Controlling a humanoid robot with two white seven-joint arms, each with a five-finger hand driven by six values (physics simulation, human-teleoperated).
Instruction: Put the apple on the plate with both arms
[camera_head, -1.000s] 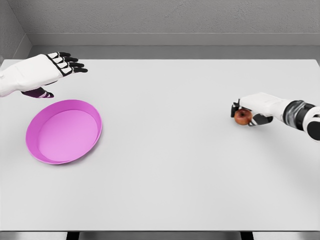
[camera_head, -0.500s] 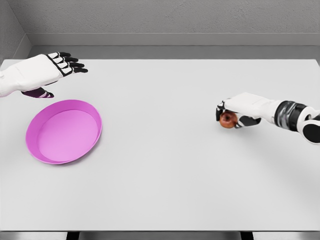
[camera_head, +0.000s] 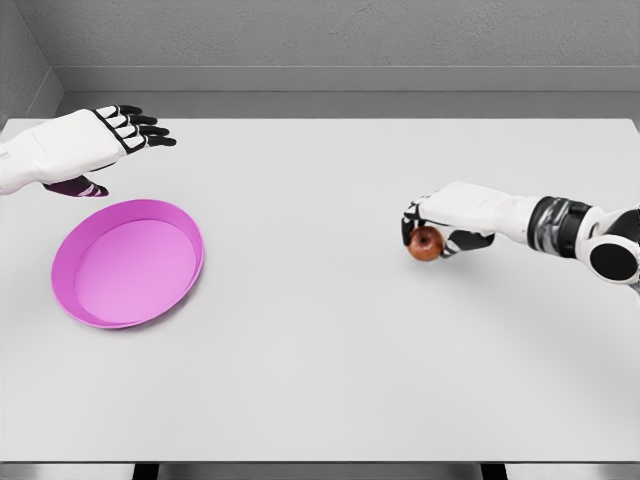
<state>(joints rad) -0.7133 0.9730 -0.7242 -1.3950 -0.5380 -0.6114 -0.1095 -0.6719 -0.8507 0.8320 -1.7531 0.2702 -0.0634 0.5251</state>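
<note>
A small red apple (camera_head: 427, 243) is held in my right hand (camera_head: 432, 228), whose fingers curl over its top and sides just above the white table (camera_head: 320, 350), right of the middle. The pink plate (camera_head: 128, 262) lies on the table's left side, well apart from the apple. Behind the plate, at the far left, my left hand (camera_head: 118, 135) hovers with its fingers stretched out and nothing in them.
A grey wall (camera_head: 320, 40) runs behind the table's far edge. The table's front edge lies along the bottom of the view.
My right hand has carried the apple leftward, toward the table's middle, over both steps. The left hand and the plate have stayed put.
</note>
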